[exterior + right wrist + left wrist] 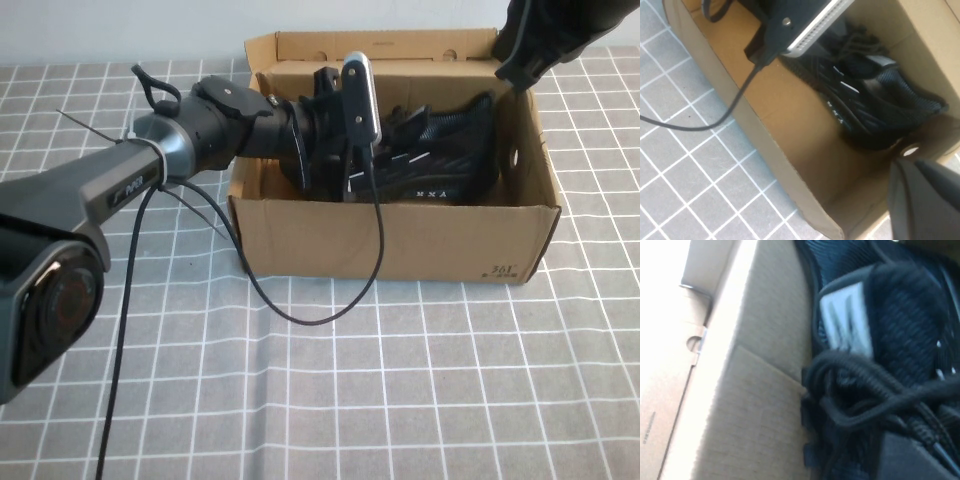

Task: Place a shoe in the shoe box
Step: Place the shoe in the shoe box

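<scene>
The black knit shoe [440, 160] is inside the brown shoe box [400, 240], tilted on its side, with white dashes and small lettering showing. My left gripper [325, 160] reaches into the box from the left and is slightly open at the shoe's laces; the wrist camera hides most of it. The left wrist view shows the shoe [910, 325], the box wall [755, 405] and my left gripper [900, 450] among the laces. My right gripper [512, 68] is shut and empty above the box's far right corner. The right wrist view shows it [925, 200] above the shoe [880, 100] and box [790, 125].
The box's flap lid [380, 45] stands open at the back. A black cable [300, 310] hangs from the left wrist camera and loops over the grey checked tablecloth [420, 400] in front of the box.
</scene>
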{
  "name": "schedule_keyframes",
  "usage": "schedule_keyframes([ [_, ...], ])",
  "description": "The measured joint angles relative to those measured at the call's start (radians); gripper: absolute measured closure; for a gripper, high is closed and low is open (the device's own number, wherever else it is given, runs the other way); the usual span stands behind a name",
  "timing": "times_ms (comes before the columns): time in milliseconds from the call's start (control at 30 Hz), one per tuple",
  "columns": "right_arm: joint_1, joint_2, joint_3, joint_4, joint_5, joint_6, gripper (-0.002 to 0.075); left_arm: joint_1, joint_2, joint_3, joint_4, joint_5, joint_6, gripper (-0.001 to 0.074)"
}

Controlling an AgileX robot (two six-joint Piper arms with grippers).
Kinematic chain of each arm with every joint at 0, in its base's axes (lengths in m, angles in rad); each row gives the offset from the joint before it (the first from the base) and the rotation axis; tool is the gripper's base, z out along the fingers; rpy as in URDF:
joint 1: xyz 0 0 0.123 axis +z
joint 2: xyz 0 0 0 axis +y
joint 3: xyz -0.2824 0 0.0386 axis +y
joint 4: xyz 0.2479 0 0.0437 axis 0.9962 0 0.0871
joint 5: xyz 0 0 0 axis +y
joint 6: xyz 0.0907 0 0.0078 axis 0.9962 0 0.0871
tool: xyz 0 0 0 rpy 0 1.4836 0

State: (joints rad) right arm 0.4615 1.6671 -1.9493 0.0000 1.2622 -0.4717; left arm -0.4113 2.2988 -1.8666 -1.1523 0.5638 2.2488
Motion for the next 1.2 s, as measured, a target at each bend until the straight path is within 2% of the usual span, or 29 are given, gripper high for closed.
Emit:
schedule_keyframes([
  [133,0.000,0.000,0.000,0.000,0.000,-0.002,0.0742,0.000,-0.003,0.000,-0.038,-0.009,-0.017,0.0430],
  [200,0.000,0.000,0.000,0.005,0.000,-0.002,0.0742,0.000,-0.011,0.000,-0.041,-0.010,-0.022,0.0377],
  [300,0.000,0.000,0.000,0.009,0.000,-0.002,0.0742,0.000,-0.032,0.000,-0.043,-0.014,-0.044,0.0343],
  [467,0.000,0.000,0.000,0.013,0.000,-0.002,0.0742,0.014,-0.091,0.000,-0.047,-0.014,-0.076,0.0335],
  [533,0.000,0.000,0.000,0.014,0.000,-0.002,0.0742,0.028,-0.119,0.000,-0.049,-0.014,-0.130,0.0347],
  [633,0.000,0.000,0.000,0.017,0.000,-0.002,0.0742,0.058,-0.174,0.000,-0.049,-0.005,-0.311,0.0402],
  [700,0.000,0.000,0.000,0.018,0.000,-0.002,0.0742,0.082,-0.212,0.000,-0.039,0.009,-0.456,0.0463],
  [833,0.000,-0.032,0.000,0.018,0.000,0.039,0.0742,0.134,-0.300,0.000,0.015,0.063,-0.705,0.0640],
  [900,0.000,-0.057,0.000,0.018,0.000,0.079,0.0742,0.158,-0.348,0.000,0.049,0.113,-0.813,0.0695],
  [1033,0.000,-0.121,0.000,0.018,0.000,0.181,0.0742,0.174,-0.441,0.000,0.152,0.213,-0.983,0.0726],
  [1200,0.000,-0.243,0.026,0.071,0.004,0.240,0.0742,0.174,-0.568,0.000,0.333,0.244,-1.136,0.0733],
])
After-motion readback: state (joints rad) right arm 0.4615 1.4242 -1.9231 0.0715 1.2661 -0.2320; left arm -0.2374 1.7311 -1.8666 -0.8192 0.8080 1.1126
